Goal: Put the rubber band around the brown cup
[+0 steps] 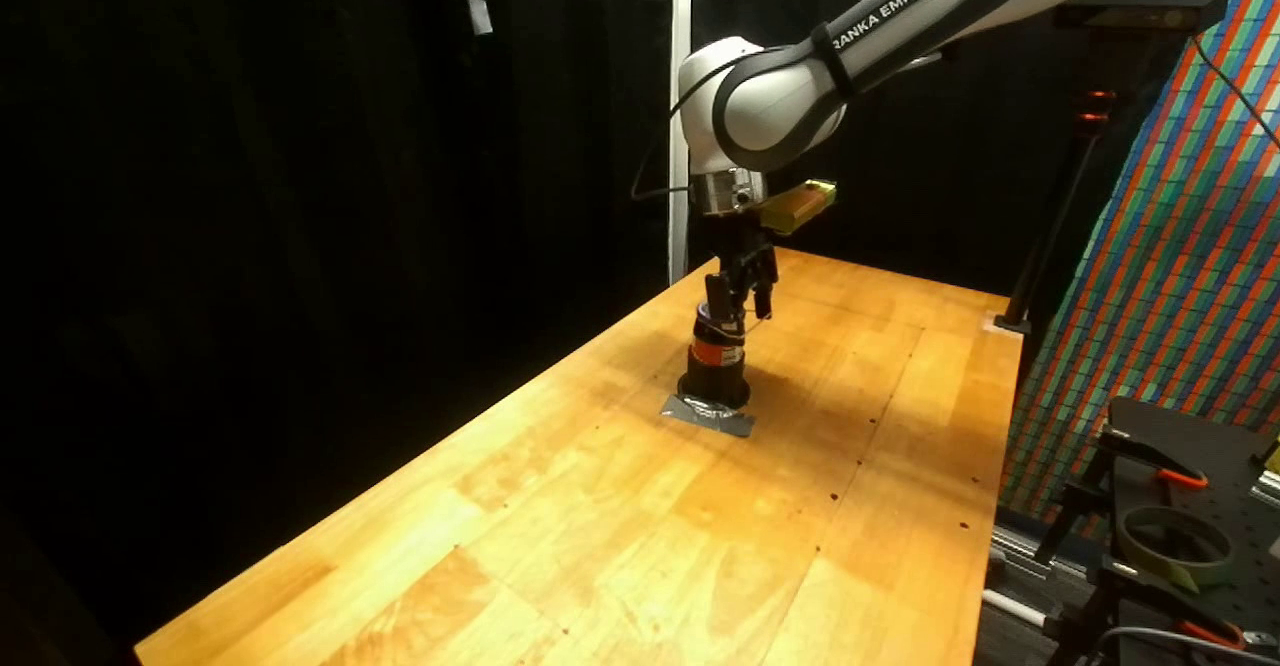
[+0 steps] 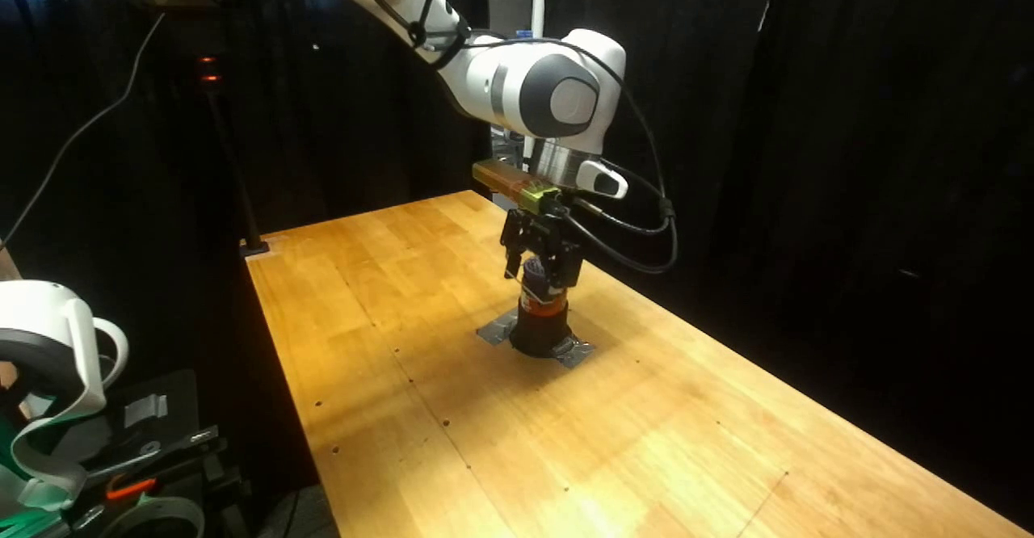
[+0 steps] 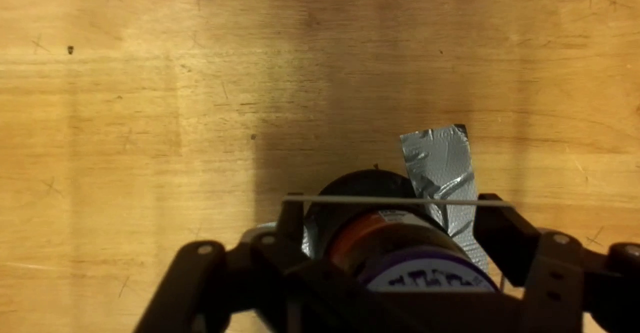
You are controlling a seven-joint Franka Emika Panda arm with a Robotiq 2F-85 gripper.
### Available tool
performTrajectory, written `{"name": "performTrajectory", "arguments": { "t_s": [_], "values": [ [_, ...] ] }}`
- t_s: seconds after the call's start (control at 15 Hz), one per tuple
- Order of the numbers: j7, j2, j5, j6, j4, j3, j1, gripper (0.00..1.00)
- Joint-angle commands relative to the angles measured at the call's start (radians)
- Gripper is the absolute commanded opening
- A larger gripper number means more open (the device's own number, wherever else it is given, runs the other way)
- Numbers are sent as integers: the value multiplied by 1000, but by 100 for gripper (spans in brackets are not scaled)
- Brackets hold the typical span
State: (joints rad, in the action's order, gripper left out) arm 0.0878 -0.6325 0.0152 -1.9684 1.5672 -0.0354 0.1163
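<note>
The brown cup (image 1: 718, 353) has an orange-red stripe and a purple-edged white top. It also shows in the wrist view (image 3: 410, 238) and an exterior view (image 2: 543, 304). It stands upright on a black base (image 2: 540, 334). My gripper (image 3: 392, 203) is open, its fingers apart on either side of the cup's upper part. The thin pale rubber band (image 3: 360, 200) is stretched between the two fingertips. In both exterior views the band crosses in front of the cup's upper part. The gripper hides the band's far strand, so I cannot tell whether it fully encircles the cup.
Silver tape (image 3: 442, 163) fixes the black base to the wooden table (image 1: 600, 546). A camera stand (image 1: 1030, 236) rises at the table's far corner. A black side table with a tape roll (image 1: 1175, 541) stands beside the table.
</note>
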Motion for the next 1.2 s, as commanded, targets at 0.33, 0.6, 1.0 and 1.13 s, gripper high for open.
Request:
{"name": "performTrajectory", "arguments": {
  "t_s": [0.33, 0.6, 1.0, 1.13],
  "values": [
    [-5, 167, -13, -279, 281, -6, -14, 20],
    [-37, 290, -19, -529, 463, -15, -28, 4],
    [-225, 418, -61, -929, 727, -73, -88, 7],
    [-371, 414, -154, -1040, 771, -158, -156, 7]
  ]
}}
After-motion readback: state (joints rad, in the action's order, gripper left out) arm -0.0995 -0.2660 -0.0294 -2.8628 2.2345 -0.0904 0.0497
